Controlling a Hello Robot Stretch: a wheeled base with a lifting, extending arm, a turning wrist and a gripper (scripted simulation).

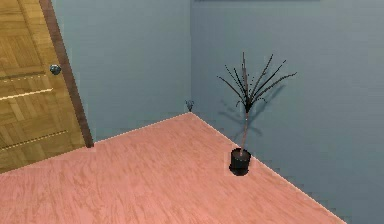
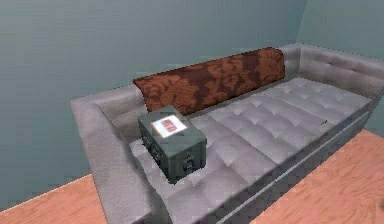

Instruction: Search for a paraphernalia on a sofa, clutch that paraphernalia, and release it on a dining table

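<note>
Grey-green box [image 2: 172,148] on sofa [image 2: 280,108], left seat.
Looks stiff, maybe heavy; grab 2 side walls. Gripper: cannot tell.

Door [image 1: 25,80]: warm wood, visible grain, satin finish. Its knob [image 1: 55,69]: shiny metal. Floor [image 1: 150,170]: reddish wood planks, smooth, low sheen. Walls [image 1: 130,60]: blue paint, flat matt. Plant pot [image 1: 239,160]: black, smooth, slightly glossy. Sofa [image 2: 260,120]: grey tufted upholstery, leather-like, soft sheen. Bolster [image 2: 215,78] along the sofa back: red-brown patterned cloth, matt. Box [image 2: 172,140] on the seat: dark grey, hard-looking, matt, paper-like label on top.
</note>
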